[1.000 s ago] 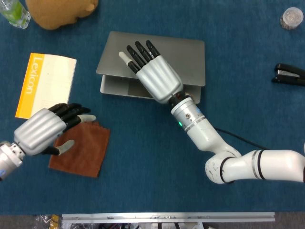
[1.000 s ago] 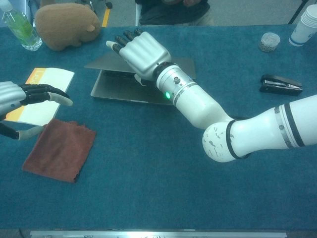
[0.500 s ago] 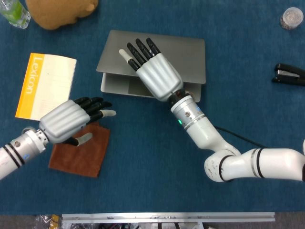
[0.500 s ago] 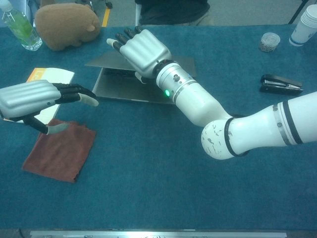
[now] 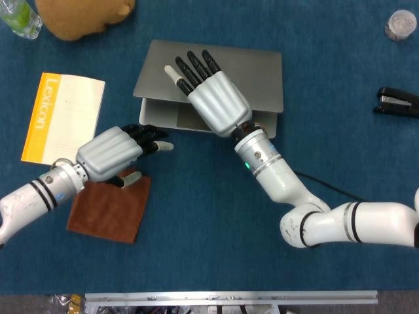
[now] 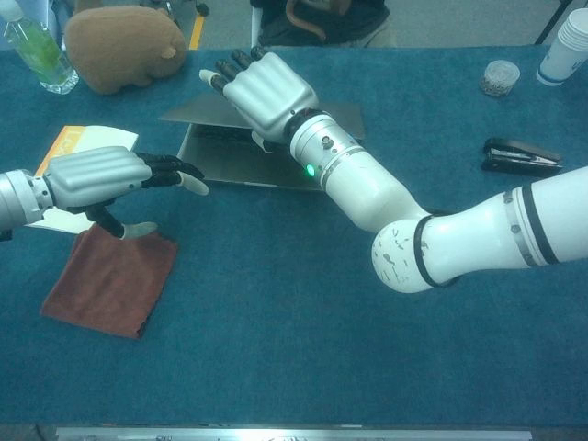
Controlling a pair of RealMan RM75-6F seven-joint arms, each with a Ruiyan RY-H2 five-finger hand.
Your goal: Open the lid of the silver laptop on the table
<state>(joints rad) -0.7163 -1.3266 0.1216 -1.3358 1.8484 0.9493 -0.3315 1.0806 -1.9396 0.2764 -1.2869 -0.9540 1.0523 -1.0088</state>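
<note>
The silver laptop [image 5: 209, 82] lies at the far middle of the table [image 5: 196, 248], a thin matte grey slab whose lid is lifted a little off the base, leaving a narrow wedge of gap along the near edge. The right hand [image 5: 213, 98], with a smooth ribbed silver back and black fingers, rests on the lid with fingers stretched flat toward the far left; the thumb's pale tip shows below the palm, tucked at the lid's near edge, in the gap between lid and base. The left hand [image 5: 118, 152] hovers just left of the laptop's near left corner, above the far edge of a cloth [image 5: 108, 212]; its black fingers, pale at the tips, reach toward the laptop base, spread and holding nothing, not clearly touching it.

The table is covered in a deep blue, felt-like fabric. The cloth is a rust-brown, soft, roughly square piece lying flat at the near left. Left of the laptop lies a booklet [image 5: 62, 116], cream paper with an orange strip. At the far left sit a tan plush toy [image 5: 82, 14], rounded and fuzzy, and a clear plastic bottle [image 5: 18, 18] with green-tinted contents. A glossy black stapler [image 5: 398, 103] lies at the right; a small round jar [image 5: 400, 24] stands far right, and white paper cups [image 6: 568, 46] stand stacked beside it
</note>
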